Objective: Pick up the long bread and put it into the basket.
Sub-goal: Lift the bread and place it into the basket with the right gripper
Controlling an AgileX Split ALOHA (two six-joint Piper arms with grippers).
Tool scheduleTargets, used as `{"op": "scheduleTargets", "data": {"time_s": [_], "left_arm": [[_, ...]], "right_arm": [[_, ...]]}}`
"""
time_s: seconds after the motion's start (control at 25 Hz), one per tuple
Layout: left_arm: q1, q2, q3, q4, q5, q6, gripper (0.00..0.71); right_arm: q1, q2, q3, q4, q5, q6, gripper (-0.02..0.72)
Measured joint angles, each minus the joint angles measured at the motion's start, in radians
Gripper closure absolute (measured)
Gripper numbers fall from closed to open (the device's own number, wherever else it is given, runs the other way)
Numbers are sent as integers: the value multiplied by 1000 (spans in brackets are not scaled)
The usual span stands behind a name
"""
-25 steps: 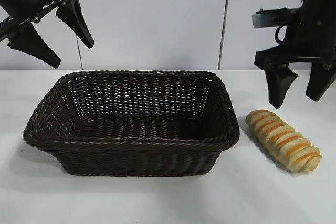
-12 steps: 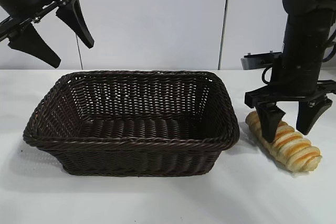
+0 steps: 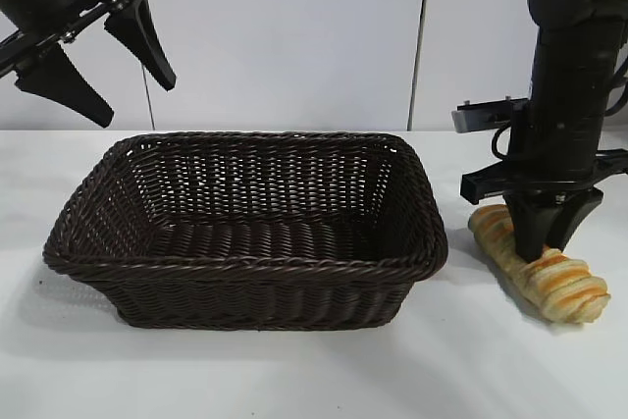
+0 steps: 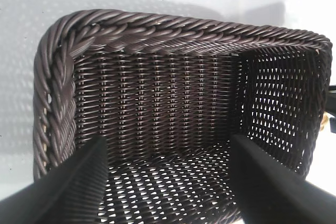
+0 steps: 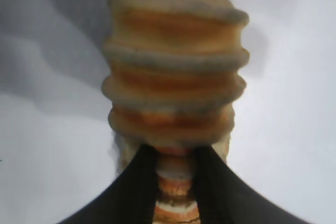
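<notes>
The right gripper [image 3: 548, 242] points straight down at the long bread [image 3: 561, 283], which lies on the white surface [image 3: 294, 370] just beside the basket's short end. Its two dark fingers [image 3: 530, 235] have closed in narrow and are clamped across the loaf's middle, one on each side, squeezing it a little between them. In the right wrist view the fingers [image 5: 136, 182] pinch a striped segment of the bread [image 5: 176, 77], and the rest of the ridged loaf stretches away beyond the fingertips, golden with orange-brown bands. From the outside, one end of the bread sticks out past the fingers toward the basket and the other end runs out on the far side of them, toward the front edge of the surface. I can't tell for sure whether the loaf rests on the surface or is just off it; its shadow sits tight beneath it.

The basket [image 3: 245, 267], dark brown wicker with a braided rim, sits beside the fingers, close but not touching them or the bread.

The left gripper [image 3: 98, 66] hangs well above the basket's other end, tilted down toward it, with its fingers [image 3: 147, 36] spread wide and holding nothing. In the left wrist view those fingers [image 4: 79, 182] frame the basket's woven inside [image 4: 173, 103], one on either side, without touching it.
</notes>
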State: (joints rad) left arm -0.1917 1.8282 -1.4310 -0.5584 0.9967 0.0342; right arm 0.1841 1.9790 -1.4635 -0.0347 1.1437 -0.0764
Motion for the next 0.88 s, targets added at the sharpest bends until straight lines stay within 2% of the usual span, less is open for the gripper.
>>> {"op": "scheduleTargets", "data": {"time_s": [0.2, 0.28, 0.56, 0.88], "left_arm": [[0, 0, 0, -2, 0, 1, 231], [0, 0, 0, -2, 0, 1, 231], [0, 0, 0, -2, 0, 1, 231], [0, 0, 0, -2, 0, 1, 231]], "right_arm": [[0, -75, -115, 27, 66, 0, 535], [0, -94, -160, 35, 70, 0, 535], [5, -118, -255, 131, 80, -2, 535], [133, -114, -255, 149, 79, -2, 535]]}}
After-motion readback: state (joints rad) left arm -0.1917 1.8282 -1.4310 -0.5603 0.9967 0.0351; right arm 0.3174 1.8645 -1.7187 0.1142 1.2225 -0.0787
